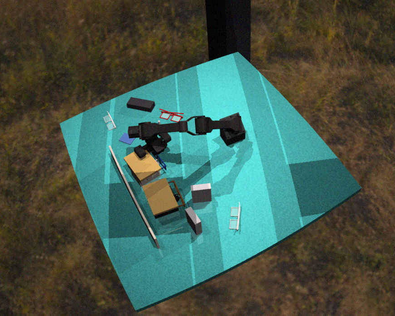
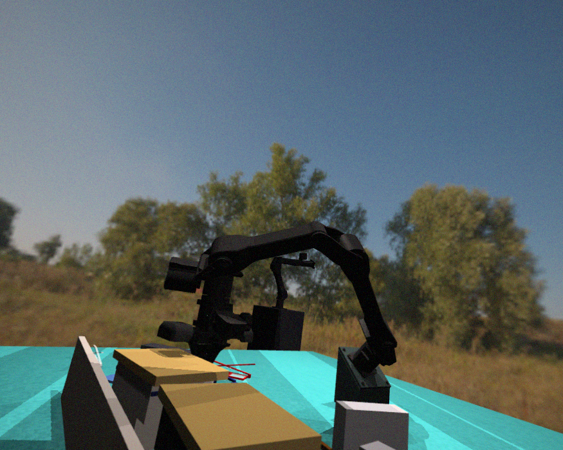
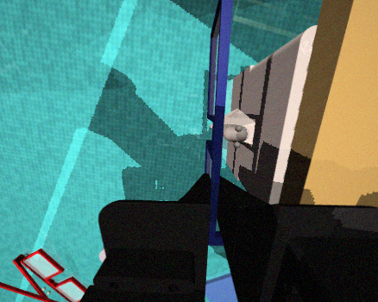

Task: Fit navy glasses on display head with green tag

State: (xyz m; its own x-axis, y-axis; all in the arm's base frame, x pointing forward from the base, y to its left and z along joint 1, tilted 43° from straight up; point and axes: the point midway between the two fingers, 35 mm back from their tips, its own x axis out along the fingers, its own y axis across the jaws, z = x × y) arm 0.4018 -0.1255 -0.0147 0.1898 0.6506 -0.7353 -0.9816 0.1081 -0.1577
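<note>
- Clamping the navy glasses, the gripper has its fingers nearly together on one side of the frame.
- In the wrist view the frame appears edge-on, its front in line with the pale head's nose; whether the bridge touches it, I cannot tell.
- The pale head stands upright under a tan top, which hides much of it from above.
- The temples are too hidden to place against the ears.
- From outside, that head's top covers the fingertips and most of the navy frame.
- Which head bears the green tag cannot be made out.
- The dark head stands beside the pale one, with brown glasses at its face; the exterior view cuts off its lower part.
- Red glasses lie apart on the table, cropped at the wrist view's lower edge.
</note>
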